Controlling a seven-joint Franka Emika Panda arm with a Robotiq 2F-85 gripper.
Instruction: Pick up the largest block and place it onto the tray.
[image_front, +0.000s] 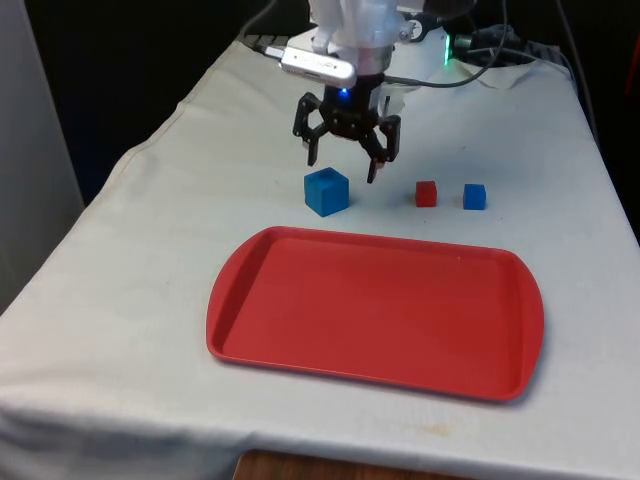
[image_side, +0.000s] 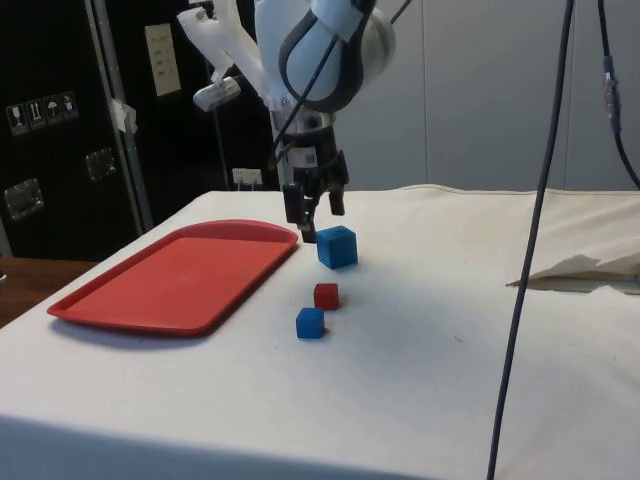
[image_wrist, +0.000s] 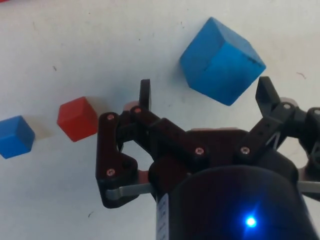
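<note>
gripper spread above the big blue cube

here, going from the front view's left to its right: the large blue cube (image_front: 326, 191) sits on the white cloth (image_front: 130, 260) just beyond the far rim of the red tray (image_front: 375, 312), near the tray's far left corner but not touching it. the black gripper (image_front: 343, 163) hangs just above and slightly behind the cube, its two fingers spread wide apart with nothing between them. further right a small red cube (image_front: 426, 194) rests on the cloth, and just beside it, a little apart, a small blue cube (image_front: 474, 196); both lie beyond the tray's far rim.

in the side view the gripper (image_side: 318, 223) hovers over the cloth with its fingertips close by the large blue cube (image_side: 337, 246), which stands beside the tray (image_side: 170, 278); the small red cube (image_side: 326, 295) and the small blue cube (image_side: 310, 322) follow in a row nearer the camera.

in the wrist view the large blue cube (image_wrist: 221, 61) lies beyond the open fingers (image_wrist: 145, 94), turned at an angle to them, and is not touched.
</note>
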